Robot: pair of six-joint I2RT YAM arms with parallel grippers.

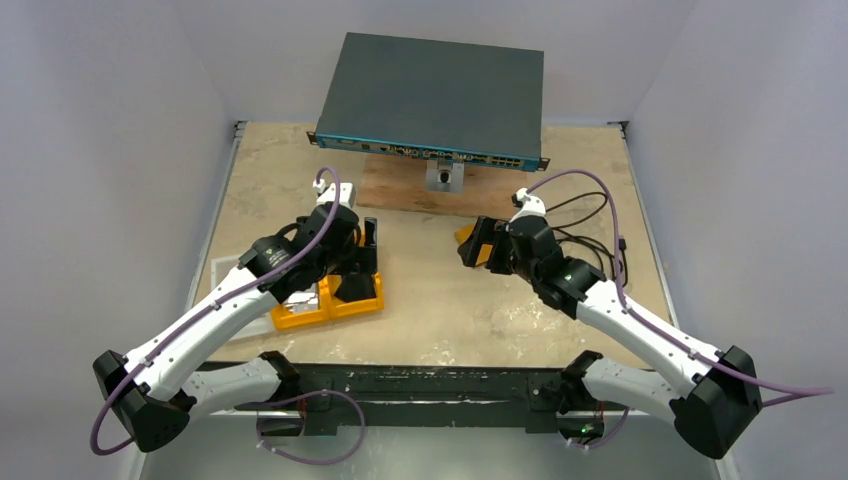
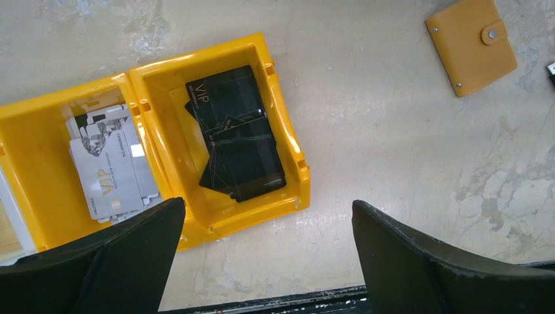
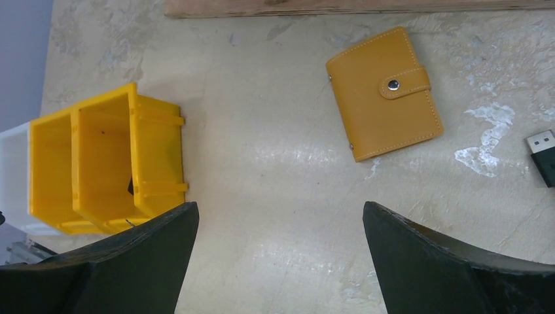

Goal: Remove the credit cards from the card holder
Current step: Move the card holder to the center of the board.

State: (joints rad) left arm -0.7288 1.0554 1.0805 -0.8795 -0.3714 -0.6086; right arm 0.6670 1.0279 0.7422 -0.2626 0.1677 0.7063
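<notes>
The card holder (image 3: 384,91) is a tan-orange wallet lying flat on the table, its snap strap closed. It also shows at the top right of the left wrist view (image 2: 471,46), and whatever it holds is hidden. Grey-silver credit cards (image 2: 108,170) lie in the left compartment of a yellow tray (image 2: 288,150), and black cards (image 2: 237,134) lie in its right one. My left gripper (image 2: 267,209) hangs open above the tray's near edge. My right gripper (image 3: 280,209) hangs open over bare table, short of the holder and to its left.
A network switch (image 1: 430,95) rests on a wooden board (image 1: 400,190) at the back. Cables (image 1: 590,235) and a black USB plug (image 3: 542,157) lie right of the holder. A white tray (image 1: 225,272) adjoins the yellow one. A black rail (image 1: 400,385) runs along the near edge.
</notes>
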